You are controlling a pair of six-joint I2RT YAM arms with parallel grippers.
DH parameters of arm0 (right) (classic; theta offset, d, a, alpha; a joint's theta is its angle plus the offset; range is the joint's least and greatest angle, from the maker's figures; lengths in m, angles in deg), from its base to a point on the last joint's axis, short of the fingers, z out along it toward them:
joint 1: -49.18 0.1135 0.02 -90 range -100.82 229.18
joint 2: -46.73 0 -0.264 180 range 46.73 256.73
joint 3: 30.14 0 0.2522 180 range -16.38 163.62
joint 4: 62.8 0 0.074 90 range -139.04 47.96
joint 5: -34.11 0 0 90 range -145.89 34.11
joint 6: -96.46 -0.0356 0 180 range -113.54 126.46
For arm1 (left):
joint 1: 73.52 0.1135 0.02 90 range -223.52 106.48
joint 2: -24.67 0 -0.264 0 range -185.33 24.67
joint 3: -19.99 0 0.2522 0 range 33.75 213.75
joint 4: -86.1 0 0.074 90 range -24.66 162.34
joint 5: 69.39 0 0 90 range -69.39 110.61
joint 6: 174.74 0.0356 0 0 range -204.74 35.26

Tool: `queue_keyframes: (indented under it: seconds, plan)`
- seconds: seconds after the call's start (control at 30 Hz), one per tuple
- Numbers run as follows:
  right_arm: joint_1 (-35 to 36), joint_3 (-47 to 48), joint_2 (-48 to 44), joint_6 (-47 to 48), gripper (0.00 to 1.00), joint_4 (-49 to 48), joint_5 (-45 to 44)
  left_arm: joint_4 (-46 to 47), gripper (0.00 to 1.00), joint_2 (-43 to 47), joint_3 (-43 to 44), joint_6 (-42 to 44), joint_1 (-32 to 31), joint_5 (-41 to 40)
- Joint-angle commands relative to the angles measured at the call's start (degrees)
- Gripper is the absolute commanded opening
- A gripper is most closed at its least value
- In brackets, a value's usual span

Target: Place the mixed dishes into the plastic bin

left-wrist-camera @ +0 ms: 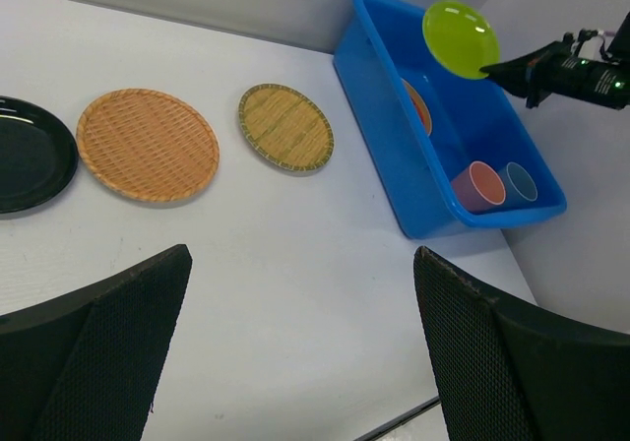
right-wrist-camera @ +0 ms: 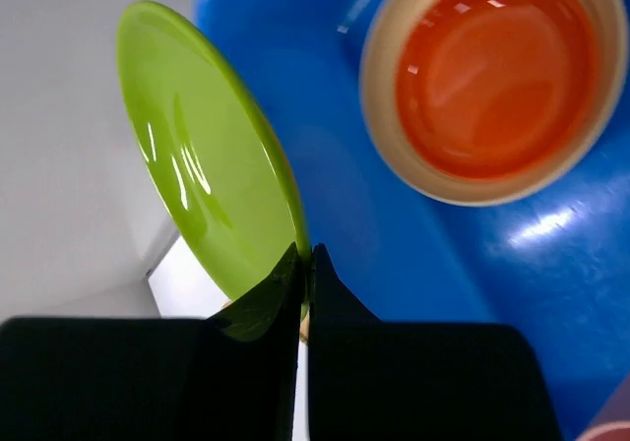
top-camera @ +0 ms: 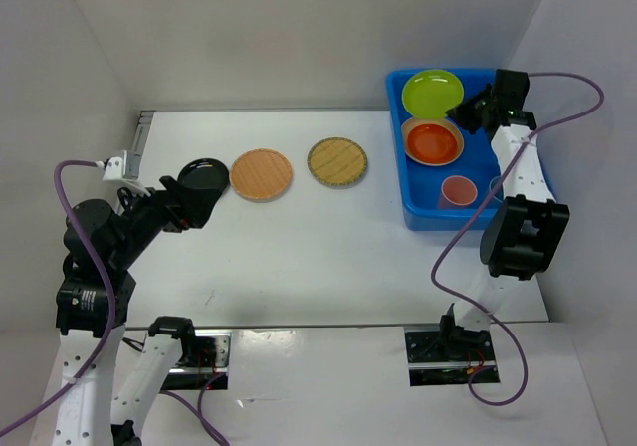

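Observation:
My right gripper [right-wrist-camera: 306, 254] is shut on the rim of a lime green plate [right-wrist-camera: 202, 180], holding it tilted above the far end of the blue plastic bin [top-camera: 438, 219]. In the bin lie an orange plate [top-camera: 433, 140], a pink cup [top-camera: 457, 190] and a blue cup [left-wrist-camera: 519, 180]. On the table outside sit a black plate [top-camera: 204, 175], a light wood plate [top-camera: 261, 174] and a woven bamboo plate [top-camera: 337, 161]. My left gripper [left-wrist-camera: 302, 254] hangs open over bare table, next to the black plate, holding nothing.
White walls close the table at the back and on both sides. The bin stands against the right wall. A purple cable [top-camera: 557, 147] loops from the right arm beside the bin.

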Motion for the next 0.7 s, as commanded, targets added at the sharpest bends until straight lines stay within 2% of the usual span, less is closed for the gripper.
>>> queue_keyframes:
  seconds: [0.0,0.1,0.4,0.57,0.67]
  plan:
    - [-1.93,-3.09,-0.39,-2.51,0.0,-2.54,-2.87,2.16,1.0,0.03,-0.19,1.27,0.26,-0.22]
    - [-3.78,-5.3,1.88,-3.23,0.0,-4.13,-2.34,1.63,1.0,0.03,-0.19,1.27,0.26,-0.74]
    - [-3.17,-5.21,10.23,-2.52,0.0,-4.13,-4.8,2.16,1.0,-1.11,-0.19,1.27,0.26,-0.13]
    - [-2.64,-1.7,15.24,-1.91,0.0,-2.12,-5.85,2.69,1.0,-2.34,-0.19,0.75,0.26,-0.13]
    - [-2.64,-0.55,17.1,-1.91,0.05,-1.32,-6.39,2.69,1.0,-2.87,-0.19,0.14,0.26,-0.13]
